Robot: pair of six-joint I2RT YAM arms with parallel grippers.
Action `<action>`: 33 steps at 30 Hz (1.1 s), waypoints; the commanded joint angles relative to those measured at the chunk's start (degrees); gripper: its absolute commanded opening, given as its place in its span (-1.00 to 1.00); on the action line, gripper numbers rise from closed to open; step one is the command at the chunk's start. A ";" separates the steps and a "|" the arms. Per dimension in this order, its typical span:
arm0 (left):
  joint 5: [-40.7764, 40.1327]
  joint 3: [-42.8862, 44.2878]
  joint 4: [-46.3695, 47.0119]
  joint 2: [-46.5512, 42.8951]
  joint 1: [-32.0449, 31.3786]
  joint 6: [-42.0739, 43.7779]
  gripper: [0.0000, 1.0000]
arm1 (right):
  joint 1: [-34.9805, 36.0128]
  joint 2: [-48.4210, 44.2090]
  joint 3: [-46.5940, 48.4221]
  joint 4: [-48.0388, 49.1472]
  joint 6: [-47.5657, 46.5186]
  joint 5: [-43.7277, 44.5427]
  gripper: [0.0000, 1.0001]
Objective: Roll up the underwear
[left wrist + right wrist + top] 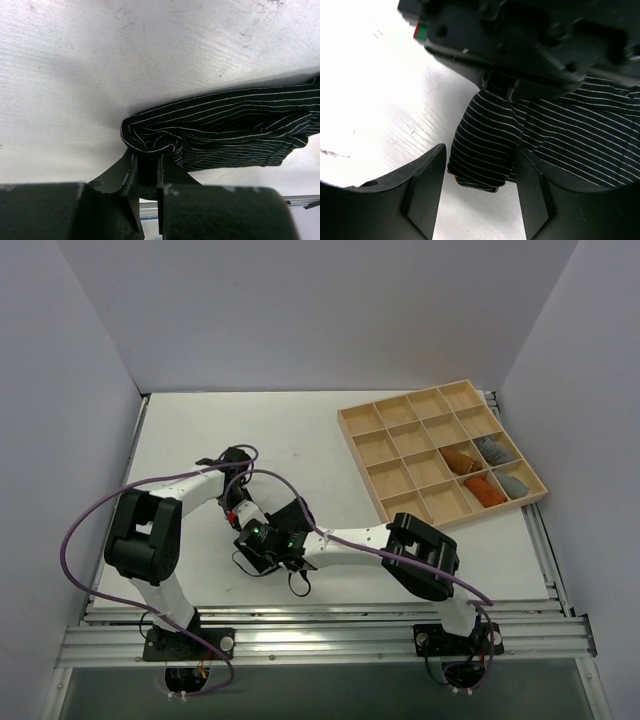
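The black, pale-striped, soft-fabric underwear [225, 125] lies bunched on the white table [90, 60], in its near half, where the two arms meet. The left gripper [147, 167] is clamped on a fold at one end of the garment. The right gripper [481, 152] stands with its jaws wide apart, straddling a folded end of the same cloth. I cannot tell whether its fingers [425, 190] touch the cloth. In my top view the wrists cover most of the garment. The left wrist view cuts off its far end.
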 commanded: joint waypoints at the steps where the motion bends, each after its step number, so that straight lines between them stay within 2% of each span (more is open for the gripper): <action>1: -4.32 -1.70 -5.92 3.49 -1.05 -0.13 -0.95 | 2.02 1.96 1.80 -1.68 -2.22 2.85 0.00; 4: -3.71 -1.61 -6.10 3.49 -1.05 -0.30 -0.95 | 1.94 2.93 1.62 -2.21 -1.52 4.43 -0.37; 5: -3.27 -1.52 -6.18 3.40 -1.05 -0.39 -0.94 | 1.59 2.85 1.19 -1.95 -0.99 4.26 -0.74; 6: -2.74 -1.35 -6.01 3.06 -0.97 -0.39 -0.91 | 0.89 2.67 -0.73 -1.51 -0.29 3.21 -0.87; 7: -2.13 -1.17 -5.66 2.70 -0.53 -0.39 -0.87 | 0.01 1.80 -2.14 0.40 1.63 -0.28 -0.91; 8: -0.64 -1.09 -4.87 2.18 -0.09 -0.48 -0.74 | -2.08 1.18 -3.81 1.73 2.87 -2.32 -0.95; 11: 1.38 -0.47 -3.73 -0.19 2.28 -0.22 -0.32 | -6.74 -2.24 -11.80 8.75 7.70 -11.37 -1.00; 13: 1.48 1.28 -4.25 -1.43 3.77 0.57 -0.24 | -8.86 -4.00 -17.08 13.40 10.77 -18.20 -1.00; 15: -0.09 2.51 -4.51 -3.00 4.13 1.98 -0.06 | -10.97 -4.45 -19.89 15.88 12.45 -20.70 -1.00; 18: -0.46 3.05 -3.82 -5.81 4.22 2.33 0.10 | -12.29 -4.80 -24.21 20.45 14.74 -24.04 -1.00; 27: 2.53 -5.46 6.29 -13.81 3.17 1.11 0.15 | -16.08 -3.05 -30.19 29.16 19.22 -29.93 -1.00; 33: 3.85 -8.73 13.15 -15.06 1.68 1.37 0.20 | -18.10 -1.82 -31.69 32.94 20.81 -33.01 -1.00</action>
